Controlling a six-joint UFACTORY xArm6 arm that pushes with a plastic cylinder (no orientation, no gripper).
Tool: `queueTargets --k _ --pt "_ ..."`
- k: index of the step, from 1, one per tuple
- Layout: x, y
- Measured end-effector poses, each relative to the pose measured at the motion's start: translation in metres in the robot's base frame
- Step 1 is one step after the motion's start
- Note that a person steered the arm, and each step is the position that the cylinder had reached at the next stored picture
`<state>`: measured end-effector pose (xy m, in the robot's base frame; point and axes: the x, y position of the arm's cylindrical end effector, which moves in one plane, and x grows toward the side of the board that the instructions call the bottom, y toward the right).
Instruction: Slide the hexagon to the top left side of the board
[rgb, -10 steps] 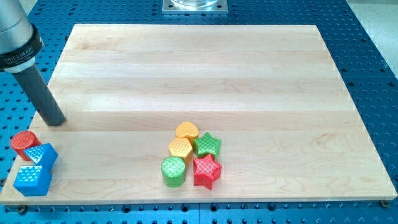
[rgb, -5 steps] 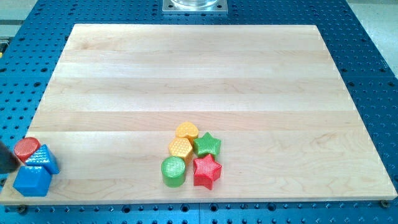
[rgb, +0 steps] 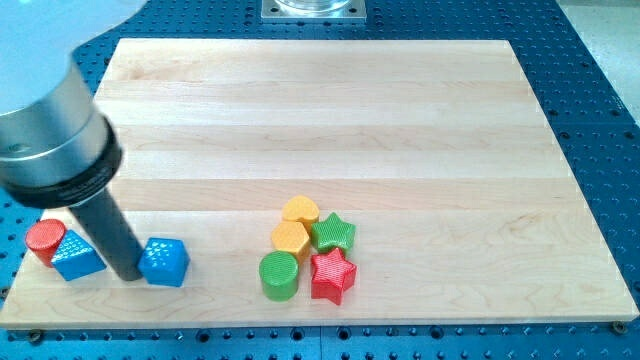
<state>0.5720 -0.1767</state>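
Observation:
The yellow hexagon (rgb: 290, 238) lies at the bottom middle of the board (rgb: 320, 110), in a tight cluster with a yellow-orange rounded block (rgb: 300, 211), a green star (rgb: 334, 232), a green cylinder (rgb: 279, 275) and a red star (rgb: 333, 275). My tip (rgb: 127, 274) is at the view's bottom left, far left of the hexagon. It stands between a blue triangular block (rgb: 76, 256) on its left and a blue cube (rgb: 165, 262) touching it on its right.
A red cylinder (rgb: 45, 241) sits at the board's left edge beside the blue triangular block. The thick arm body (rgb: 50, 140) hangs over the board's left side. A metal mount (rgb: 313, 9) is at the view's top.
The arm came back into view and my tip moved right into the blue blocks. The blue cube slid right, away from the other blue block and the red cylinder. The hexagon cluster has not moved.

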Motion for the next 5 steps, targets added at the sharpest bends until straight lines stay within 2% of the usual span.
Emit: queueTargets --k 1,2,3,4,5 --pt "0.032 0.001" --pt "0.046 0.003" --pt "0.011 0.048" --pt "0.004 0.048" --pt "0.021 0.086"
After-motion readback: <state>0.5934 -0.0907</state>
